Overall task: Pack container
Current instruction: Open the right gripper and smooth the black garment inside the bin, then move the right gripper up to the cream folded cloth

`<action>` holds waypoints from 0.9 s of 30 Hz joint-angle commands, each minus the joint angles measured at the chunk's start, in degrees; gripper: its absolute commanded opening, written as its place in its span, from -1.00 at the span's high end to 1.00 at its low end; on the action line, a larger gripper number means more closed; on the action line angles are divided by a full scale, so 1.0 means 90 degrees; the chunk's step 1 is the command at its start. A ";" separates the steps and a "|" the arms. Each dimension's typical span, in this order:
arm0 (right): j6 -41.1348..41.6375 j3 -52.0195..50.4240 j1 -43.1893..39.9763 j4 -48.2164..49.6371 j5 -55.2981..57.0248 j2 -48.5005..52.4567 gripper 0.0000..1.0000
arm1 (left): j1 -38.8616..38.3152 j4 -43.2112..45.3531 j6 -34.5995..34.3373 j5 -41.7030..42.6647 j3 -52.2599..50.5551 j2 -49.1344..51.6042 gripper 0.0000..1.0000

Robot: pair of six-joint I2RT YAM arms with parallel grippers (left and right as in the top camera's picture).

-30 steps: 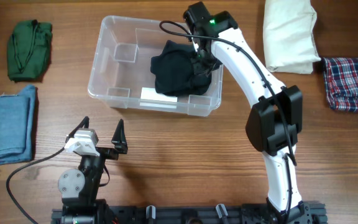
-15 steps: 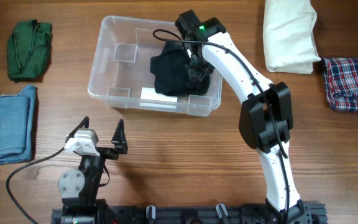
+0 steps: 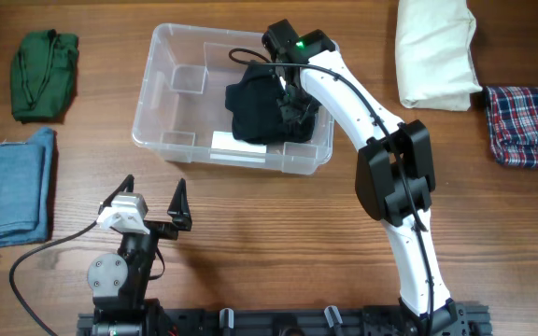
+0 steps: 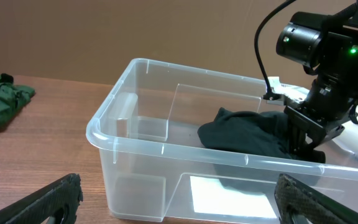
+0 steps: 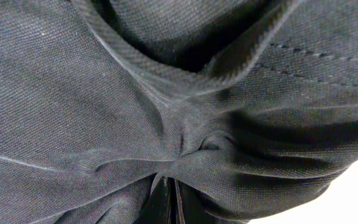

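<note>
Since a second ago the right arm has swung leftward: its elbow and wrist now sit further left over the bin, while the left arm has not shifted.

The wooden table point(image 3: 250, 205) fills the overhead view, brown with a long grain; in the left wrist view a plain tan wall point(image 4: 135, 25) rises behind it. The container point(image 3: 143, 103) stands at the table's far middle, clear-walled, with a white label point(image 3: 236, 143) on its front wall. A folded blue denim piece point(image 3: 7, 187) lies at the left edge, a cream cloth point(image 3: 434, 51) at the far right, a plaid cloth point(image 3: 529, 126) just beside it, and a green cloth point(image 3: 45, 75) at the far left.

Inside the container, on its right half, rests a crumpled black garment point(image 3: 255, 112). The right gripper point(image 3: 292, 107) reaches down into the bin, its jaws pinched together on a bunched fold of that garment; the right wrist view shows fabric gathered into the closed tips. The left gripper point(image 3: 152, 191) hovers near the front of the table, well apart from the container, jaws spread wide and holding nothing.
</note>
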 commanded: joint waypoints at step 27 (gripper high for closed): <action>-0.0240 0.0053 -0.0260 0.0563 -0.0712 -0.1846 -0.40 | 0.0036 -0.0058 -0.0051 -0.0015 -0.0005 -0.0046 -1.00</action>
